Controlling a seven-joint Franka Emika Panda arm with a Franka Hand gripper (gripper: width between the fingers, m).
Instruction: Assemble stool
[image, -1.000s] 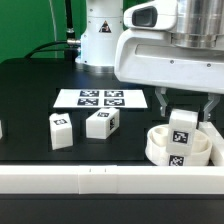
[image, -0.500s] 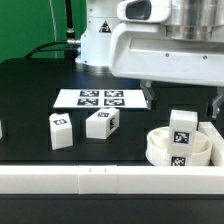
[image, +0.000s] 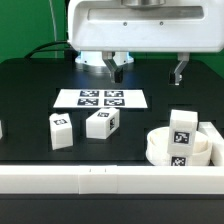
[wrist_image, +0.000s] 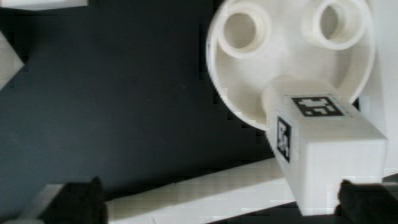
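The round white seat (image: 165, 150) lies at the exterior view's right, just behind the front rail. One white block leg (image: 182, 131) stands upright in it, tags showing. Two loose legs (image: 61, 131) (image: 101, 123) lie on the black table to its left. My gripper (image: 147, 70) hangs high above the table, behind the seat, open and empty. In the wrist view the seat (wrist_image: 267, 60) and the upright leg (wrist_image: 331, 140) lie below the gripper (wrist_image: 217, 203), with a dark fingertip (wrist_image: 71, 200) on either side.
The marker board (image: 101, 98) lies flat behind the loose legs. A long white rail (image: 100, 178) runs along the table's front and shows in the wrist view (wrist_image: 196, 185). A white part (image: 1, 130) sits at the far left edge.
The gripper has risen from around the leg in the seat and moved back and to the exterior view's left. The leg stays upright in the seat.
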